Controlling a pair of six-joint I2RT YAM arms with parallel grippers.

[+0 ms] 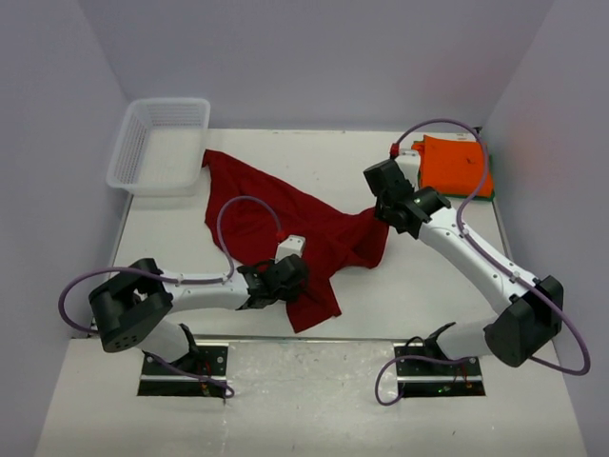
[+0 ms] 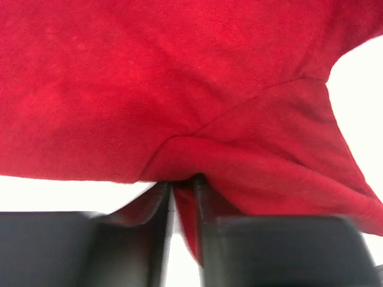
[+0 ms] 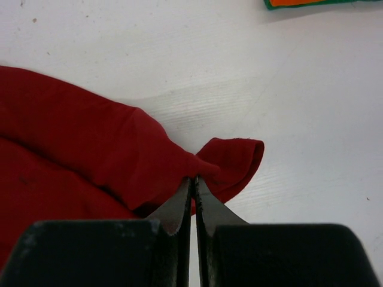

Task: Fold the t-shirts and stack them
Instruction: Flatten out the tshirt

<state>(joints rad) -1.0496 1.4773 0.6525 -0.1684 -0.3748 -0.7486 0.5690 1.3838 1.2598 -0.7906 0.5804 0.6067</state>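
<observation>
Top view: dark red t-shirt (image 1: 285, 214) lies crumpled across centre of surface (image 1: 428, 286), its far-left corner just beside white basket (image 1: 157, 143). Orange t-shirt (image 1: 455, 164) folded at far right, on top of green t-shirt (image 1: 490, 195), which shows only as edge. Left tool (image 1: 300, 281) at shirt's near edge, right tool (image 1: 387, 224) at its right end.

Left wrist: left tool (image 2: 184, 188) nearly closed, fold of red cloth pinched between fingers.

Right wrist: right tool (image 3: 193, 182) fully closed, nipping shirt's edge; small cloth loop just past tips.
</observation>
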